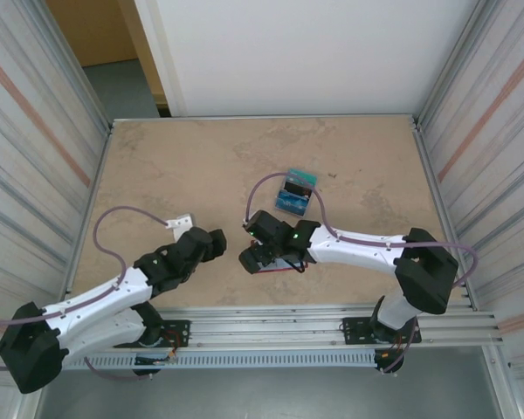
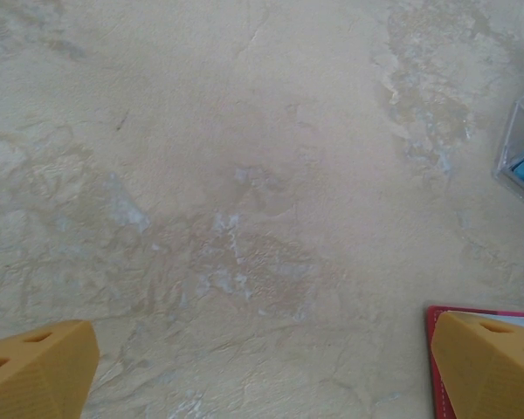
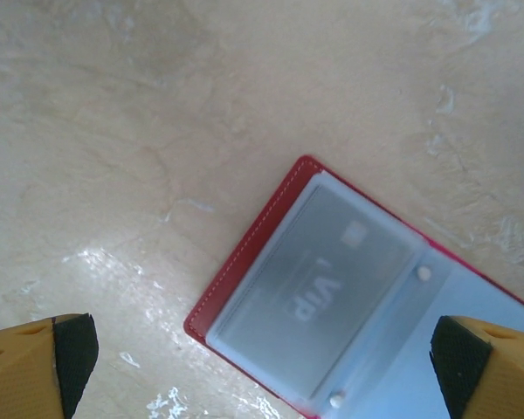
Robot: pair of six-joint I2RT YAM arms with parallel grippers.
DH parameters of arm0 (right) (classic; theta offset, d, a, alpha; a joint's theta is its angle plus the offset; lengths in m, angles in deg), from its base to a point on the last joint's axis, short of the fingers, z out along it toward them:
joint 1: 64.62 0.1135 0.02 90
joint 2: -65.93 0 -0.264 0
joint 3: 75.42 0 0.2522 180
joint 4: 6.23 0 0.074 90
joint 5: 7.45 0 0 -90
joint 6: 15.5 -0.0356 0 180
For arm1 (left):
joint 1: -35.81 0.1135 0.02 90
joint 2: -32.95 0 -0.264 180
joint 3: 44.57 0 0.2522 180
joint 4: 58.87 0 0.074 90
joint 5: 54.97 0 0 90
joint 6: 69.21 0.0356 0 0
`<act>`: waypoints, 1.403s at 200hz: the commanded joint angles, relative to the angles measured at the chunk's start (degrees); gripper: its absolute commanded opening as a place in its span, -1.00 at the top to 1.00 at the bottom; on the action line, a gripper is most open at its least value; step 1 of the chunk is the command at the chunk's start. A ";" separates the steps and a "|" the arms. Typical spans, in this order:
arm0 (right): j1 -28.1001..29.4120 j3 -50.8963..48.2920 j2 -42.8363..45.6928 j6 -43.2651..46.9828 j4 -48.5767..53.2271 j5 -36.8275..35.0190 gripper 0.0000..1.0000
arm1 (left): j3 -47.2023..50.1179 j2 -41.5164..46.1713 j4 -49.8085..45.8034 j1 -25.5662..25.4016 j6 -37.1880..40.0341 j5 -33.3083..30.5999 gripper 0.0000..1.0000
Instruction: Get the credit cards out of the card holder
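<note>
White arms (image 1: 96, 301), black joints (image 1: 179, 257), purple cables (image 1: 113, 210), orange-yellow pincer fingers (image 2: 35, 367).

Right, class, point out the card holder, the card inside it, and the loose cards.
card holder (image 3: 249, 253): right wrist view, red stitched edge.
card inside (image 3: 323, 288): right wrist view, grey face by the VIP lettering.
loose cards (image 1: 293, 199): top view, blue part.

Looks like a lab-style robot test cell, it seems: beige stone-look table (image 1: 201, 166) fenced by ribbed metal walls (image 1: 35, 131), aluminium rails (image 1: 271, 319) up front, white panel (image 1: 314, 52) behind.
</note>
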 commanded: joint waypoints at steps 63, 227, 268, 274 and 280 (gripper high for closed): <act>0.02 2.36 -3.26 -6.11 6.12 -5.13 -0.78 | 2.77 6.27 -4.20 2.25 -2.80 -3.58 -0.97; 0.30 3.37 -10.94 -8.42 2.92 2.37 -0.30 | 4.39 6.75 -3.56 3.55 -4.06 -1.80 -0.97; -0.03 2.97 -11.25 -8.74 2.72 2.07 -0.29 | 4.38 5.95 -2.94 3.79 -3.93 -1.10 -0.97; -0.16 2.75 -11.40 -8.85 2.65 1.97 -0.28 | 4.37 5.87 -2.96 3.76 -3.91 -1.02 -0.97; -0.30 2.39 -11.52 -9.04 2.65 1.94 -0.26 | 4.35 5.85 -2.89 3.81 -3.93 -0.95 -0.97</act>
